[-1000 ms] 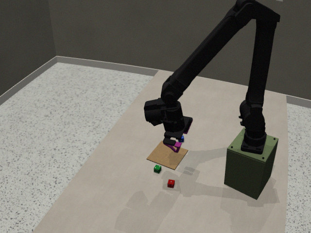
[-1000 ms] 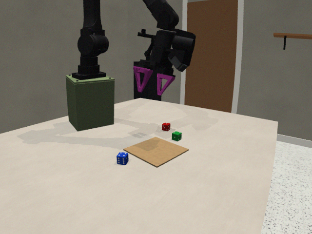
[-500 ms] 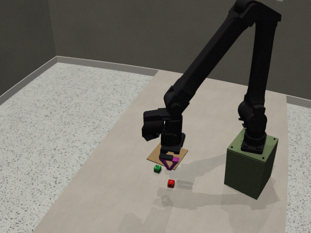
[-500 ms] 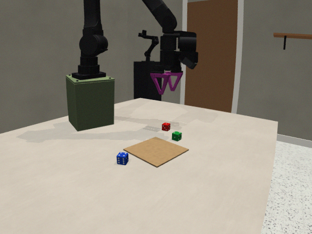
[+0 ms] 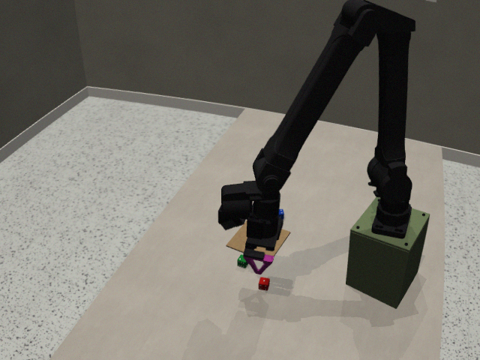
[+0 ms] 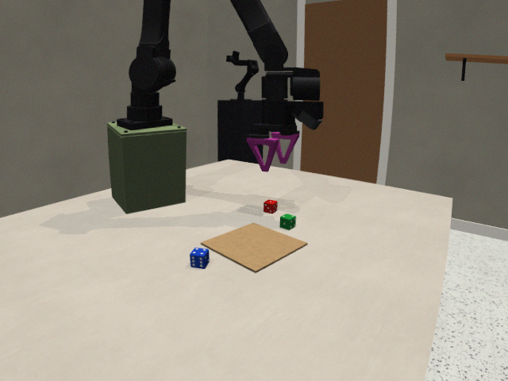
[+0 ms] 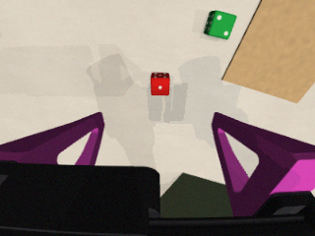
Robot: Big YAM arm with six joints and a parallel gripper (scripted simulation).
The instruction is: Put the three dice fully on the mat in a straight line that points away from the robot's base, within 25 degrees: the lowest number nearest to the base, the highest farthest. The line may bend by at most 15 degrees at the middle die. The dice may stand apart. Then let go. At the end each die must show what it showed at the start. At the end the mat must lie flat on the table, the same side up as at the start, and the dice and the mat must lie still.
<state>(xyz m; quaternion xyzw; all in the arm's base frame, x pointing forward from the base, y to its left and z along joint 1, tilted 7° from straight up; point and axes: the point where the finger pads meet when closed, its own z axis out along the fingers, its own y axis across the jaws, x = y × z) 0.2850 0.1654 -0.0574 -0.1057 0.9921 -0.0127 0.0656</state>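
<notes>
Pincer [image 6: 274, 152]: magenta fingers spread wide apart, nothing between them; pointing down, hanging well above the tabletop [image 6: 123, 311], centre of the exterior frame.

Red die [image 7: 159, 84]: on the tabletop, off the mat; one pip on top. In the wrist frame it lies upper centre, between the lines of the two fingers and below them.

Green die [image 7: 220, 24]: on the tabletop, off the mat; two pips on top. Upper right of the wrist frame, near the red die and just beside the mat's edge, not touching it.

Blue die [image 6: 199, 257]: on the tabletop, off the mat, close to the mat's left corner in the exterior frame; its top number is too small to read. Mostly hidden behind the arm in the top frame.

Mat [image 6: 254, 244]: tan square, flat on the tabletop, nothing on it; centre of the exterior frame.

Arm base: black arm [image 5: 310, 100] mounted on a dark green pedestal [image 5: 382, 267], right of the top frame.
</notes>
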